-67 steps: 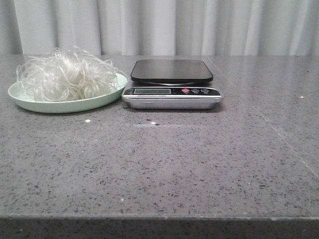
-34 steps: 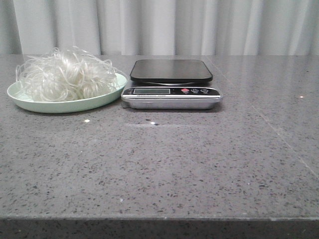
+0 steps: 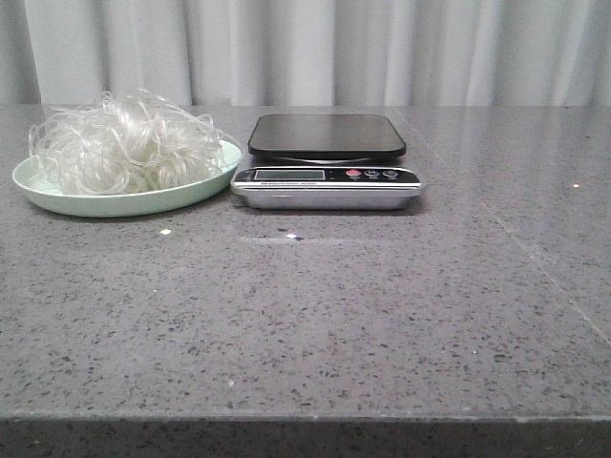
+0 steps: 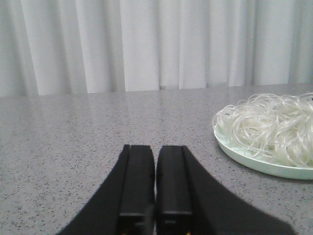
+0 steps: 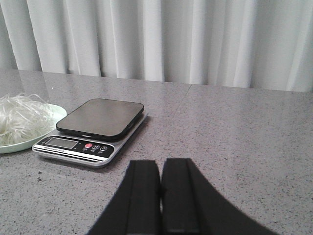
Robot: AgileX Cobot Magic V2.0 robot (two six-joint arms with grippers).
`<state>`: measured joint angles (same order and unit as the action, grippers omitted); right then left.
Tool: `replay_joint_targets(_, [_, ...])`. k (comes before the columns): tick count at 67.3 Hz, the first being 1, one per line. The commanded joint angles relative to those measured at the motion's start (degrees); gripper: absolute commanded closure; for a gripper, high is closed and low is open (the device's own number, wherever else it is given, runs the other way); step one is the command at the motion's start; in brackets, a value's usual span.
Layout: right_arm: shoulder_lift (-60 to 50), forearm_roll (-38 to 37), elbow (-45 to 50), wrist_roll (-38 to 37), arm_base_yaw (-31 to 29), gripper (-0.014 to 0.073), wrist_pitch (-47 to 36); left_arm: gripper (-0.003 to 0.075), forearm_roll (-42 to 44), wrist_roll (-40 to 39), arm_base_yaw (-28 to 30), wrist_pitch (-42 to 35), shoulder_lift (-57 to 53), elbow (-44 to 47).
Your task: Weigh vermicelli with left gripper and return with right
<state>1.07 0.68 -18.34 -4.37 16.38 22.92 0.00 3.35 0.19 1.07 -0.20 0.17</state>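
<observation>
Vermicelli (image 3: 127, 141), a fluffy clump of thin translucent white looping strands, sits heaped on the shallow pale green round plate (image 3: 191, 194) at the table's (image 3: 382, 315) far left. Front view: a flat digital scale (image 3: 327, 175) with black platform and silver base stands just beside the plate, its platform bare. No arm enters this view. Compared with one second ago, plate and scale sit very slightly further left in the picture, together; my reading is a small camera shift, not object motion. Nothing weighed yet.

Left wrist view: the left end effector (image 4: 155, 215), a black two-finger claw, has its fingers pressed together, holding nothing. It hangs low over bare grey speckled table, the plate of vermicelli well apart from it.

Right wrist view: the right end effector (image 5: 160, 215), also black, is pressed together and empty, the scale ahead of it.

Judgement: task at its start; pickup not begun.
</observation>
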Motion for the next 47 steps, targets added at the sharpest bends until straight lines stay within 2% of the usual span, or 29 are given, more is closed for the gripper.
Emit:
replay_joint_targets(1, [0.7, -0.7, -1.4, 0.3, -0.2, 0.0427, -5.0, 0.0594, 0.0, -0.3, -0.2, -4.8, -1.3, 0.4])
replay_joint_targets(47, [0.7, -0.7, -1.2, 0.3, -0.2, 0.0427, -5.3, 0.0594, 0.0, -0.3, -0.2, -4.8, -1.3, 0.4])
